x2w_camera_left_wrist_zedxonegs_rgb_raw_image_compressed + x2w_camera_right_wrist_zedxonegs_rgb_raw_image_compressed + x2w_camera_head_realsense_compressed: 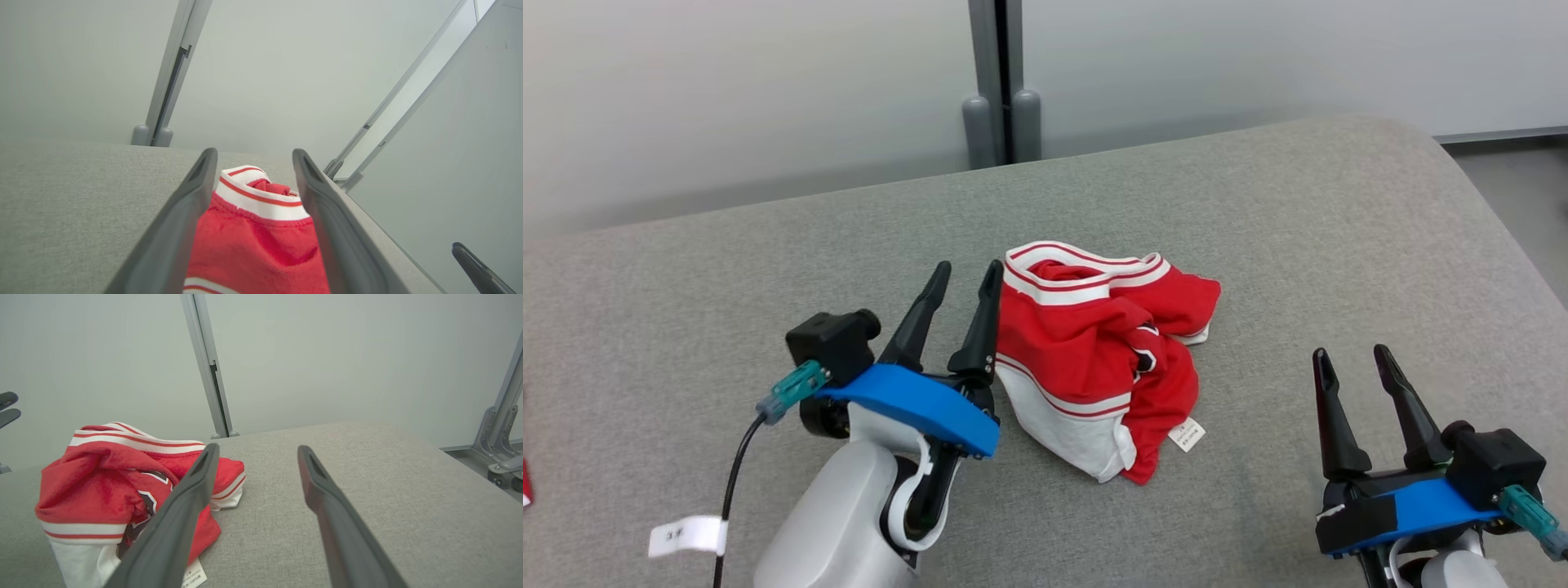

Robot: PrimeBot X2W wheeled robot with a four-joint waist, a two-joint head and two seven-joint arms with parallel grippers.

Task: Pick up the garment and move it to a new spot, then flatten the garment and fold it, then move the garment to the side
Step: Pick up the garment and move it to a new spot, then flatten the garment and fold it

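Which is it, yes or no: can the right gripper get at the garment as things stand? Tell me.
Probably yes. The right gripper stands open to the right of the garment, with bare grey cushion between them. The left gripper, also open, sits at the garment's other side, out of that path.

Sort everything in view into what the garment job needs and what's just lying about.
Job:
red and white garment, crumpled on the grey padded surface
left gripper, open, beside the garment
right gripper, open, apart from it

Lying about:
red object at the head view's left edge
grey post behind
metal brackets beyond the surface
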